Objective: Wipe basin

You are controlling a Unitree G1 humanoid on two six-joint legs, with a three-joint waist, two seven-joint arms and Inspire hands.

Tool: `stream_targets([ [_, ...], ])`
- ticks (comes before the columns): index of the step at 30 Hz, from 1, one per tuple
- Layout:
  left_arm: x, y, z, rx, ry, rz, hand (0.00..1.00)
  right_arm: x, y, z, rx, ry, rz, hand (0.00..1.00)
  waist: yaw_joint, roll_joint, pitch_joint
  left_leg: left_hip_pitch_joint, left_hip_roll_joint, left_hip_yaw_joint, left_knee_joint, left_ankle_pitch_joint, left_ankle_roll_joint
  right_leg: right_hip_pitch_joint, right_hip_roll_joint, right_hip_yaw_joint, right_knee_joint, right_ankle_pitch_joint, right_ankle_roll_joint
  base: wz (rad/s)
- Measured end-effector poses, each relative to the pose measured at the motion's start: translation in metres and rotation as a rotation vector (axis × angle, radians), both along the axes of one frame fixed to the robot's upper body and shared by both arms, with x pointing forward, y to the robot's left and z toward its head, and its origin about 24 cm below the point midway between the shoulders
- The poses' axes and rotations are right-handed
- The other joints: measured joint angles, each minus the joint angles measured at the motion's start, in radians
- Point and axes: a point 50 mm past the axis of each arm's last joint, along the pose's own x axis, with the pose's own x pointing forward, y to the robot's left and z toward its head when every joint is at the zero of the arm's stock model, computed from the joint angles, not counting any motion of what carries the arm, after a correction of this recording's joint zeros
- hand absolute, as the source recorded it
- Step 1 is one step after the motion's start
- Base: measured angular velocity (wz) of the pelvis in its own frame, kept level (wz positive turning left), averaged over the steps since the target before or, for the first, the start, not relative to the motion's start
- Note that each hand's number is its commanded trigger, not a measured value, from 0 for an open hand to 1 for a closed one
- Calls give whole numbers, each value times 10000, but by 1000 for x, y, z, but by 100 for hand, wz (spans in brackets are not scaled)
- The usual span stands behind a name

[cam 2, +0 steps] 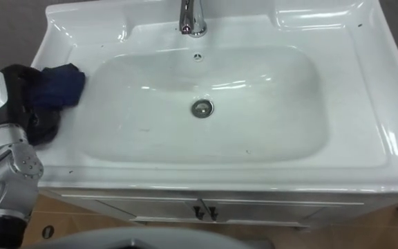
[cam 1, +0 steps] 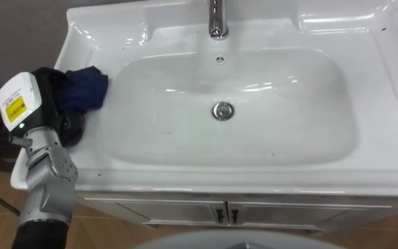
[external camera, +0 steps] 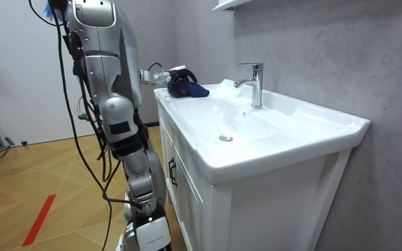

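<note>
Stands before the white basin. Opens the left hand at a bunched dark blue cloth. Rests hand and cloth on the flat rim, with the cloth on the hand's right, touching the bowl's edge. Well off to the hand's right sits the drain, with the tap farther back.

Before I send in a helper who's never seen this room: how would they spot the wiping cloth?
Find the white basin with the chrome tap at its back. On its flat rim at the robot's left lies a bunched cloth, against the robot's left hand. It is dark blue, the one soft thing on the white ceramic.
</note>
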Motion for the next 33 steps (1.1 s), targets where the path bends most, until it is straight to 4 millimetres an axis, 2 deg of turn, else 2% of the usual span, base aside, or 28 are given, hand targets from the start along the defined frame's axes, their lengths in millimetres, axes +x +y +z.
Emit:
stream_targets([
  [8, 0, 0, 0, -268, -73, 73, 0, 1, 0, 0, 81, -111, -30, 0, -7, 12, -3, 3, 0, -13, 6, 0, 0, 9, 1, -12, -10, 0, 1, 0],
  [16, 0, 0, 0, -333, -108, 99, 0, 1, -1, 0, 37, -108, -26, 0, -12, 138, 13, 6, -10, -78, 2, 0, 0, 73, 10, -22, -138, 0, 0, 0],
  [23, 2, -1, 2, -1303, -644, 198, 0, 7, 0, 0, 39, -364, 114, 0, 14, 127, 38, -23, -32, -95, 2, 0, 0, 73, 2, -70, -148, -11, 8, 0],
  [28, 7, -5, 15, -1358, -1472, -66, 0, 9, 1, 0, -43, -434, 429, 0, -5, 91, 124, -76, -36, -111, 7, 0, -1, 47, 3, -70, -165, -23, 15, 1],
  [33, 13, -14, 36, -1826, -2885, -523, 0, 7, 3, -1, -17, -403, 520, 0, 27, -25, 135, -70, -49, -139, -20, 1, -2, 35, -2, -73, -164, -37, 16, 0],
])
